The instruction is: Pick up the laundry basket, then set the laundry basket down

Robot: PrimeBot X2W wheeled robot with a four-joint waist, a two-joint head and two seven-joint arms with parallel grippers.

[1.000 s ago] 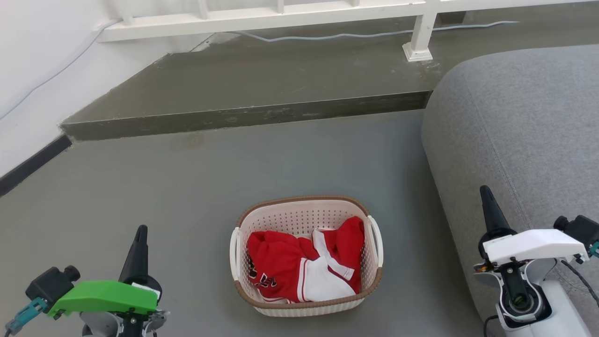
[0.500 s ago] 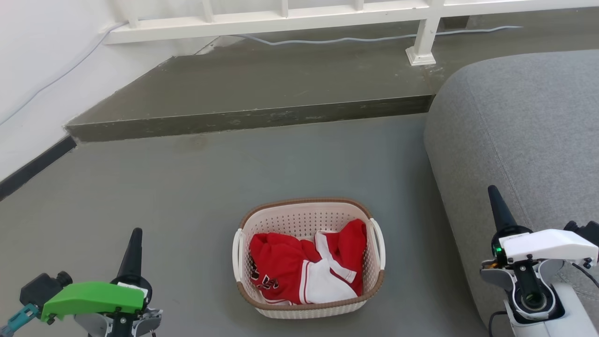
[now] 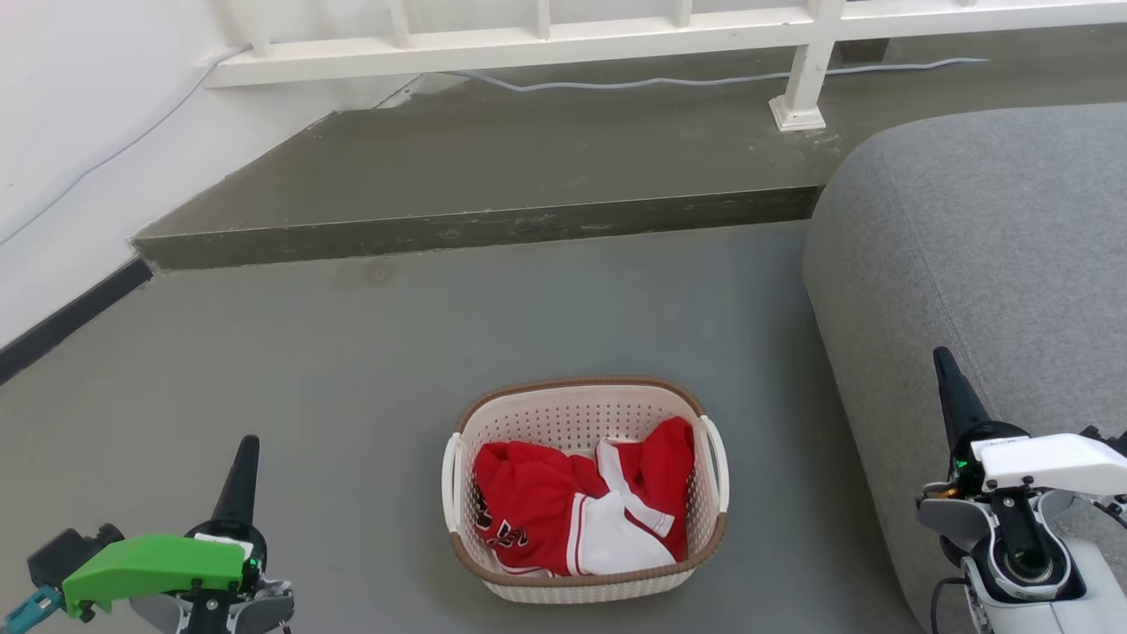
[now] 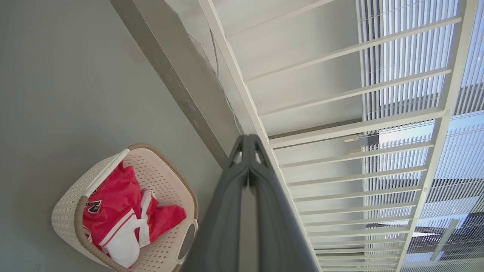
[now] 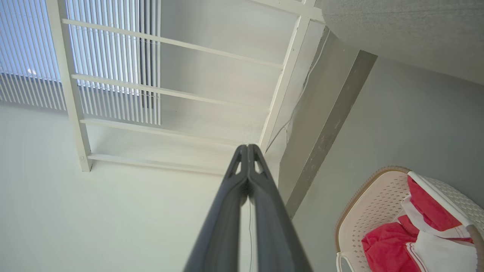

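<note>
Head view: the small cream-white perforated plastic laundry basket (image 3: pixel 572 421) with a brown woven-look rim stands on the grey floor (image 3: pixel 352 370) near the grey fabric sofa (image 3: pixel 986 246), a crumpled red-and-white garment (image 3: pixel 537 502) inside. The left end effector (image 3: pixel 246 458) and right end effector (image 3: pixel 946 370) flank it, well apart. Left wrist view: the left end effector (image 4: pixel 247 142) is clenched on nothing, with the laundry basket (image 4: pixel 162 170) at lower left. Right wrist view: the right end effector (image 5: pixel 247 151) is likewise clenched and empty, with the laundry basket (image 5: pixel 372 211) at lower right.
</note>
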